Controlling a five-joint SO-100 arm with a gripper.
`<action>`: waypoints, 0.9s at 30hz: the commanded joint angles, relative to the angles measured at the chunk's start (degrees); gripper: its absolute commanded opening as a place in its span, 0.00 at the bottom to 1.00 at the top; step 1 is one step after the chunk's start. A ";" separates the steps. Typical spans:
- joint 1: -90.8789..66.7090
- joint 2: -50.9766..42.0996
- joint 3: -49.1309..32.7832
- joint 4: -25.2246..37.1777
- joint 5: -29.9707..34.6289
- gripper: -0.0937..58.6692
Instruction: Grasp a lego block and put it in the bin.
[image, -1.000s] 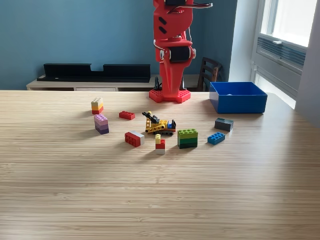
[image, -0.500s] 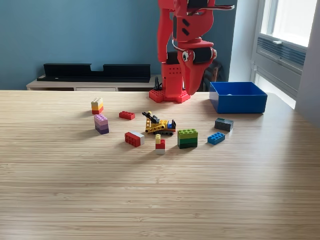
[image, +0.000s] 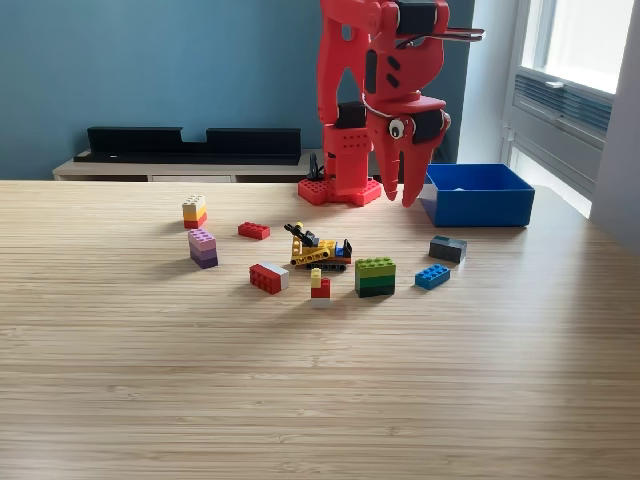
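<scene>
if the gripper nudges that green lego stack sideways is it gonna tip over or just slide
The green lego stack looks wider than tall, so it would probably slide on the smooth wooden table rather than tip. It seems rigid; the layers might separate if pinched unevenly.

Red plastic gripper (image: 400, 196): jaws parted, empty, pointing down above pale wooden table (image: 320, 400) | Open-topped rectangular blue plastic bin (image: 476, 195): just right of gripper in exterior view | Green stacked lego block (image: 375, 276), small blue lego brick (image: 432, 276), dark grey lego brick (image: 448, 248): on table nearby
</scene>
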 joint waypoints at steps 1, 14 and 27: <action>-1.93 4.48 0.53 -0.44 -1.05 0.31; -6.33 9.32 5.36 -2.55 -2.72 0.52; -9.32 14.41 11.60 -3.69 -3.78 0.62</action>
